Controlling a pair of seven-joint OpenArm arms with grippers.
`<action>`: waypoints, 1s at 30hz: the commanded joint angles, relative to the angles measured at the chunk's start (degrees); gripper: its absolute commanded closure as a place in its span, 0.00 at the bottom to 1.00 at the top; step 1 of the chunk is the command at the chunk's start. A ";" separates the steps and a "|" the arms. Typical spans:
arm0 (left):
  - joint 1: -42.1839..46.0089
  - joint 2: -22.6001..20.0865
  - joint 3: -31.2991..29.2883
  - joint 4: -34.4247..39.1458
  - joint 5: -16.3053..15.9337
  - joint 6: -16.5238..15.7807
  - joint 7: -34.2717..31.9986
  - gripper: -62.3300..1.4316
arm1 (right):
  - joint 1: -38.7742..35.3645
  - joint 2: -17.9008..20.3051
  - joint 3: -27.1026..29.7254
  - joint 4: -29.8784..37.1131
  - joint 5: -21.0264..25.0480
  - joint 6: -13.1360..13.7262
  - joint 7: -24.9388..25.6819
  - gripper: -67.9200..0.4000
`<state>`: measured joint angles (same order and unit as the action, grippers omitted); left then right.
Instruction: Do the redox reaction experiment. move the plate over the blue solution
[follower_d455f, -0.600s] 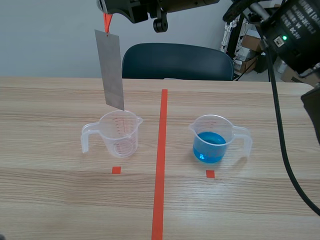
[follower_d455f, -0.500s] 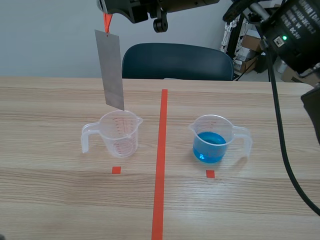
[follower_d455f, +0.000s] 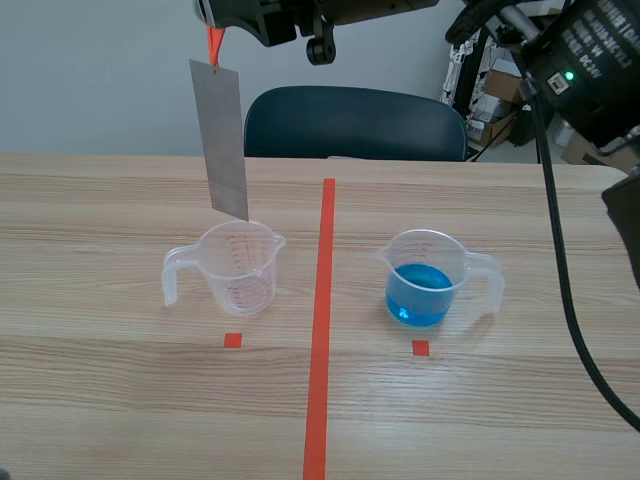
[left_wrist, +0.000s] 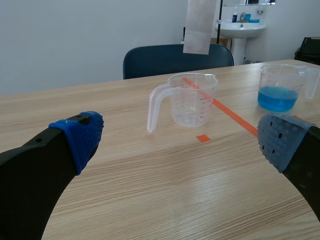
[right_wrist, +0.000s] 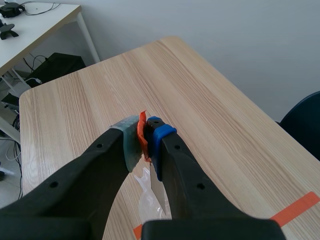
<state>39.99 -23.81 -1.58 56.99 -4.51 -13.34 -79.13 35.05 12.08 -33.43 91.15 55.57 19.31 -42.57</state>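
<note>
Plate (follower_d455f: 222, 140) hangs over the left, empty cup (follower_d455f: 238, 268), pinched by its orange tab (right_wrist: 143, 131) in the right gripper (right_wrist: 145, 137); left gripper (left_wrist: 180, 142) gapes wide, holding nothing; best carried rightward at this height, steady, clear of both rims, stopping above the blue cup (follower_d455f: 425, 280).

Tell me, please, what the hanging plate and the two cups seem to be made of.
Plate: probably metal, with a matt grey finish; it hangs flat and stiff, and its edge is thin.
Empty cup: most likely clear plastic; the wall is see-through, with a printed red scale and a moulded handle.
Cup with blue solution: the same clear plastic, by its look.
</note>
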 joint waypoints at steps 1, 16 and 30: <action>-0.04 0.11 -0.37 1.05 -0.39 0.11 -1.03 0.00 | 1.77 -0.04 0.55 0.94 0.55 0.28 0.92 0.99; -0.04 0.11 -0.37 1.05 -0.39 0.11 -1.03 0.00 | 1.77 -0.02 0.55 0.94 0.55 0.28 0.87 0.99; -0.17 0.11 -0.37 1.05 -1.86 0.09 -1.03 0.00 | 1.79 0.00 3.37 0.94 1.38 0.28 -1.49 0.99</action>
<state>39.99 -23.81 -1.58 56.99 -6.22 -13.34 -79.15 35.05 12.05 -31.48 91.15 55.77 19.55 -44.36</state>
